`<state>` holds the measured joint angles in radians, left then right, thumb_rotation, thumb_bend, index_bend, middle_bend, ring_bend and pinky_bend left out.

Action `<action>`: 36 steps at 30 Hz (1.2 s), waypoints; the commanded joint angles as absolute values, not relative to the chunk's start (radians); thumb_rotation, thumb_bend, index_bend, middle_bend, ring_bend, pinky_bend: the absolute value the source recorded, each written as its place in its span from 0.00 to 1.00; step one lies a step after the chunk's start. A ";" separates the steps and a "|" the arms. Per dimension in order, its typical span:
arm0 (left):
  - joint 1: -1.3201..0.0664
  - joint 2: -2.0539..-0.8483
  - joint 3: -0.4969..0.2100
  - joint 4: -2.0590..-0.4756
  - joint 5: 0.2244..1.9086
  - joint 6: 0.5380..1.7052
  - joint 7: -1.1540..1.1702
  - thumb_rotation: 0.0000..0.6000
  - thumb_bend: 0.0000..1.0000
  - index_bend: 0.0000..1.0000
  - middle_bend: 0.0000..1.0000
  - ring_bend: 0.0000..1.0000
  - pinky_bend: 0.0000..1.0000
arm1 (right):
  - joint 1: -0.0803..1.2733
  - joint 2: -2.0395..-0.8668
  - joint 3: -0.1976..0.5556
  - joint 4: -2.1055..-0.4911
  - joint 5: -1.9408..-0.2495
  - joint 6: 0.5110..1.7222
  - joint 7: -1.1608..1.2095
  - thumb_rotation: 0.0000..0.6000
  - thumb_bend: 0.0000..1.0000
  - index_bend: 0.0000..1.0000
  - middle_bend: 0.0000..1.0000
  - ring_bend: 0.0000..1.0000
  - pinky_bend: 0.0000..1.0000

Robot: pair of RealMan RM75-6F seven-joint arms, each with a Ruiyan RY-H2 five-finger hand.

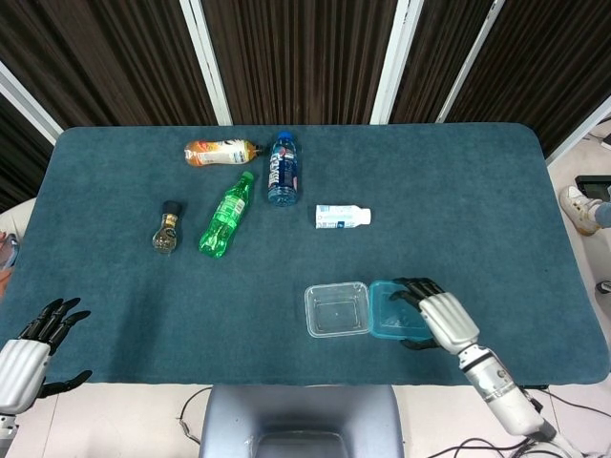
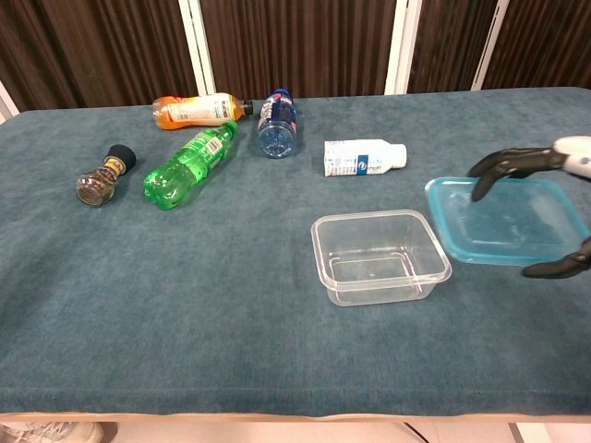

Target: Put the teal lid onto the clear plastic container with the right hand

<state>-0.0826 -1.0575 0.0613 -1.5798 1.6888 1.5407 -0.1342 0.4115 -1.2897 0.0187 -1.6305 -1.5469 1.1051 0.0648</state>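
Note:
The teal lid [image 1: 390,310] [image 2: 503,220] is lifted above the table and held flat by my right hand [image 1: 437,318] [image 2: 547,208], whose fingers reach over its far edge with the thumb at its near edge. Its left edge hangs right beside the clear plastic container [image 1: 338,308] [image 2: 379,256], just at that container's right rim. The container stands empty near the table's front edge. My left hand [image 1: 31,351] hovers off the table's front left corner, fingers spread and holding nothing.
At the back left lie an orange bottle [image 1: 220,152], a blue bottle [image 1: 282,168], a green bottle [image 1: 226,214] and a small dark-capped jar [image 1: 167,228]. A small white bottle [image 1: 342,216] lies behind the container.

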 commanded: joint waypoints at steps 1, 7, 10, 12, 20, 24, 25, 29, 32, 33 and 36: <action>-0.083 -1.057 0.061 -1.580 1.689 1.541 -0.135 1.00 0.45 0.21 0.09 0.05 0.26 | 0.462 -1.307 0.027 -1.627 -1.562 1.047 0.079 1.00 0.81 0.44 0.50 0.62 0.71; -0.082 -1.058 0.061 -1.579 1.689 1.542 -0.135 1.00 0.44 0.21 0.09 0.05 0.26 | 0.533 -1.356 0.040 -1.572 -1.574 0.973 0.119 1.00 0.81 0.43 0.50 0.61 0.69; -0.082 -1.058 0.061 -1.579 1.689 1.541 -0.134 1.00 0.44 0.21 0.09 0.05 0.26 | 0.557 -1.384 0.046 -1.548 -1.575 0.957 0.123 1.00 0.81 0.43 0.50 0.60 0.69; -0.083 -1.058 0.061 -1.579 1.689 1.540 -0.135 1.00 0.44 0.21 0.09 0.05 0.26 | 0.570 -1.397 0.050 -1.539 -1.571 0.946 0.129 1.00 0.81 0.43 0.50 0.60 0.69; -0.082 -1.057 0.060 -1.578 1.688 1.543 -0.139 1.00 0.44 0.21 0.09 0.05 0.26 | 0.596 -1.437 0.054 -1.515 -1.548 0.931 0.118 1.00 0.81 0.43 0.50 0.59 0.68; -0.082 -1.057 0.060 -1.577 1.690 1.543 -0.140 1.00 0.44 0.21 0.08 0.05 0.26 | 0.602 -1.449 0.056 -1.505 -1.537 0.933 0.115 1.00 0.81 0.42 0.50 0.58 0.67; -0.082 -1.057 0.061 -1.577 1.690 1.543 -0.140 1.00 0.44 0.21 0.08 0.05 0.26 | 0.604 -1.451 0.056 -1.503 -1.534 0.931 0.114 1.00 0.81 0.42 0.50 0.57 0.67; -0.083 -1.057 0.061 -1.578 1.690 1.541 -0.139 1.00 0.44 0.21 0.09 0.05 0.26 | 0.613 -1.458 0.056 -1.499 -1.524 0.925 0.116 1.00 0.80 0.41 0.50 0.55 0.65; -0.083 -1.057 0.061 -1.578 1.690 1.541 -0.138 1.00 0.44 0.21 0.09 0.05 0.26 | 0.619 -1.463 0.055 -1.495 -1.520 0.921 0.121 1.00 0.78 0.39 0.50 0.53 0.64; -0.083 -1.057 0.061 -1.578 1.690 1.541 -0.139 1.00 0.44 0.21 0.09 0.05 0.26 | 0.621 -1.464 0.054 -1.494 -1.519 0.919 0.123 1.00 0.78 0.38 0.50 0.52 0.63; -0.083 -1.056 0.060 -1.578 1.688 1.540 -0.141 1.00 0.44 0.21 0.08 0.05 0.26 | 0.627 -1.466 0.051 -1.491 -1.516 0.913 0.127 1.00 0.76 0.35 0.48 0.47 0.61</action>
<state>-0.0827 -1.0559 0.0604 -1.5779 1.6882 1.5402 -0.1409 0.6266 -1.4658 0.0512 -1.4917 -1.5166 0.9135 0.1265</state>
